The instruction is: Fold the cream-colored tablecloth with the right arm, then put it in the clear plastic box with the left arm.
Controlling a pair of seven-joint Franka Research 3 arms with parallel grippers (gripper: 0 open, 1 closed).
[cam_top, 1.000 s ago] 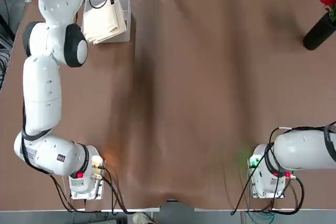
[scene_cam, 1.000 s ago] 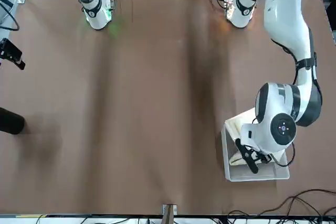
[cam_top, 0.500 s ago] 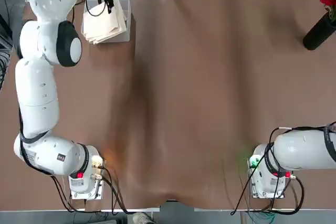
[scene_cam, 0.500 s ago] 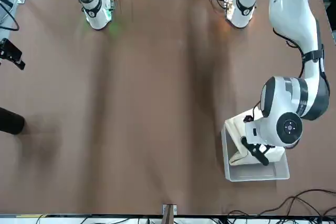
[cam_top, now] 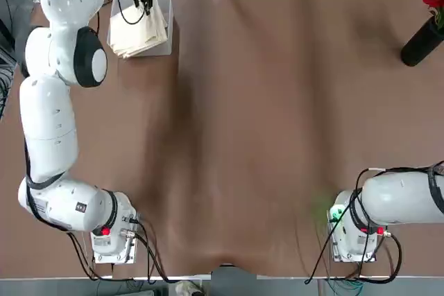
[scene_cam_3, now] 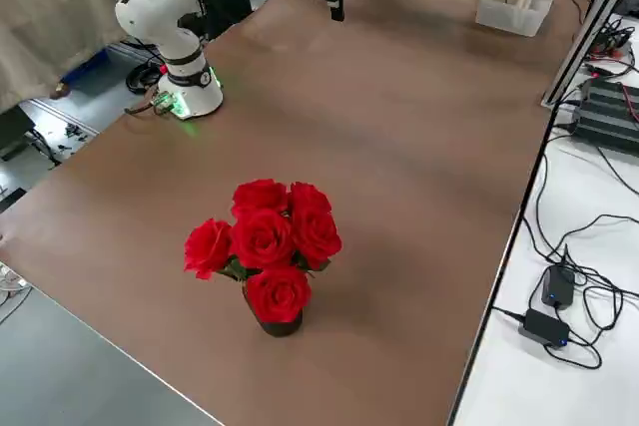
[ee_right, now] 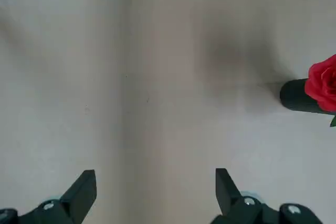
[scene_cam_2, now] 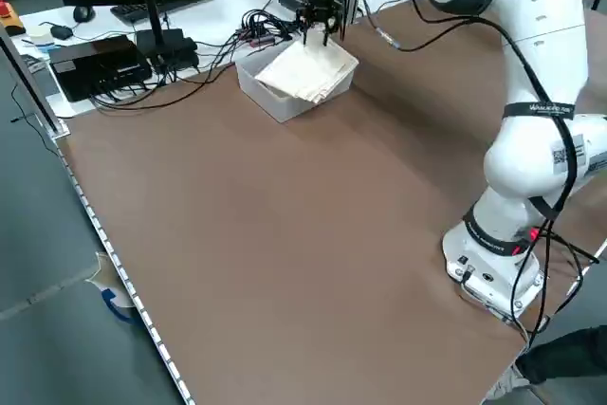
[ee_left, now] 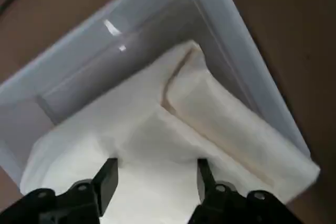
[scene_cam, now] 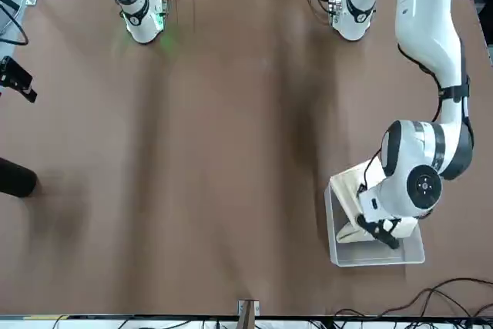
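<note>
So nearest the robot, the right hand [ee_right: 152, 192] is just parked up above bare bench [cam_top: 277, 136] by its own base, fingers spread wide with nothing between them. Looks to me like its folding job is done.

Off at the far right corner there's one dark vase of red roses [scene_cam_3: 265, 251], totally out of the way.

All the action is at the far left corner. The cream-colored tablecloth [ee_left: 173, 145] is folded into a layered stack and sits in the clear plastic box [cam_top: 166, 46], though one corner rides up over the rim rather than lying flat. The left hand [ee_left: 153, 174] is right over the stack, fingers parted with no cloth pinched between them, so I'd call it released.

My read: we're at the tail end of the placing step. The next move probably calls for a straight lift clear without snagging a layer, maybe a nudge on that corner first.

Count: two arms, one cloth, one box, one vase.
</note>
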